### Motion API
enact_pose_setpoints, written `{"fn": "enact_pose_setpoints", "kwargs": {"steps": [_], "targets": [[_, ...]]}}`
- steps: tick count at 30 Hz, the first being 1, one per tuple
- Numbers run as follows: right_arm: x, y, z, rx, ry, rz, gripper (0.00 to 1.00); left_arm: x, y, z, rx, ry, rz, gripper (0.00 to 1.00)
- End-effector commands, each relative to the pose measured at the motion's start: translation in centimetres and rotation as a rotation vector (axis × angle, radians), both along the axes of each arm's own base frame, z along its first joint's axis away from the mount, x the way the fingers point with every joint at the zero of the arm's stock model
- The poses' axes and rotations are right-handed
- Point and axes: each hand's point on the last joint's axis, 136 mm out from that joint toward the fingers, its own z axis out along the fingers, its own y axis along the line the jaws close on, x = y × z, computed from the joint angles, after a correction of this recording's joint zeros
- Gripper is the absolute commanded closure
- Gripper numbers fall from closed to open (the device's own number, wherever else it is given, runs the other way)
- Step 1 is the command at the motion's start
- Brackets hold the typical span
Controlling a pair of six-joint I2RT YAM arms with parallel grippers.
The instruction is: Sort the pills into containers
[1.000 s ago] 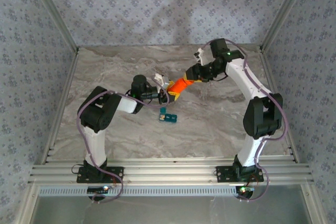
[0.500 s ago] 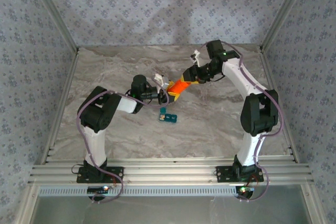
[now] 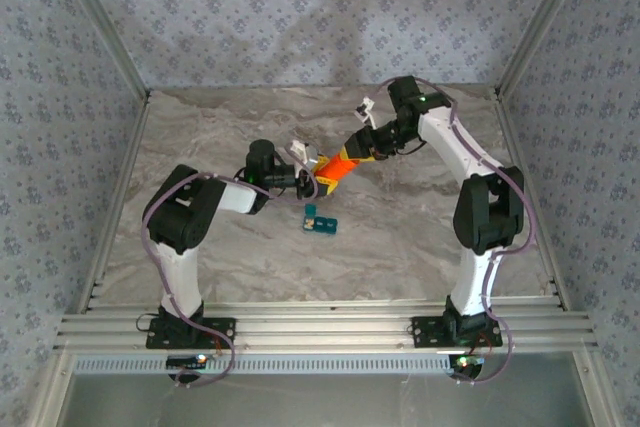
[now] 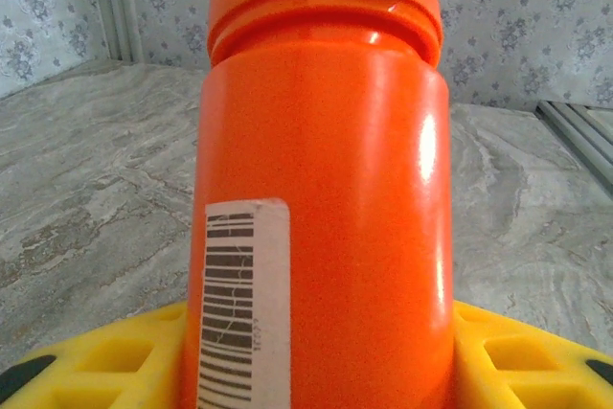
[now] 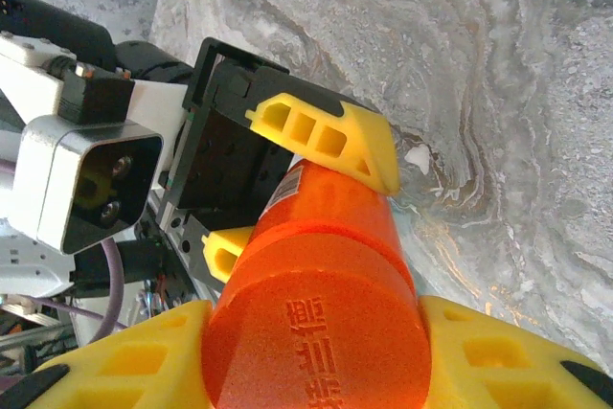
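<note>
An orange cylindrical bottle (image 3: 341, 165) hangs tilted above the marble table, held at both ends. My left gripper (image 3: 315, 179) is shut on its lower body; in the left wrist view the bottle (image 4: 321, 217) with its barcode label stands between my yellow fingers (image 4: 105, 361). My right gripper (image 3: 360, 147) is shut on the cap end (image 5: 321, 332), its fingers (image 5: 479, 352) on either side. The containers, a small teal-blue strip (image 3: 320, 221), lie on the table just nearer than the bottle. Some pale pills show in the strip's open compartment.
The marble table (image 3: 420, 237) is fenced by patterned walls with metal posts at the back corners. An aluminium rail (image 3: 320, 327) runs along the near edge by the arm bases. A small white fleck (image 5: 418, 156) lies on the marble under the bottle.
The right wrist and forearm have swung a little left and back, and the bottle has shifted slightly with them. Both grips on the bottle hold as before.
</note>
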Motion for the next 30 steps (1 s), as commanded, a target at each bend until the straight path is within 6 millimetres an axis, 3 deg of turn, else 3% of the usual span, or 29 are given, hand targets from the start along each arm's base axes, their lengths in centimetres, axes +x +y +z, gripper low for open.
{"fn": "enact_pose_setpoints", "kwargs": {"steps": [1,11,17,30], "targets": [[-2.5,1.7,-0.1,0.020,0.081,0.075,0.58,-0.2,-0.7,4.7,-0.062,-0.126,-0.021,1.00],[0.0,1.8,-2.0,0.054,0.167,-0.176,0.59,0.4,-0.5,5.4,-0.079,-0.130,0.017,1.00],[-0.2,2.6,-1.8,0.038,0.219,-0.218,0.59,0.3,-0.6,5.5,-0.066,-0.131,0.008,1.00],[0.5,2.1,-2.2,-0.016,0.245,-0.285,0.52,0.6,-0.7,4.6,-0.026,-0.113,0.006,1.00]]}}
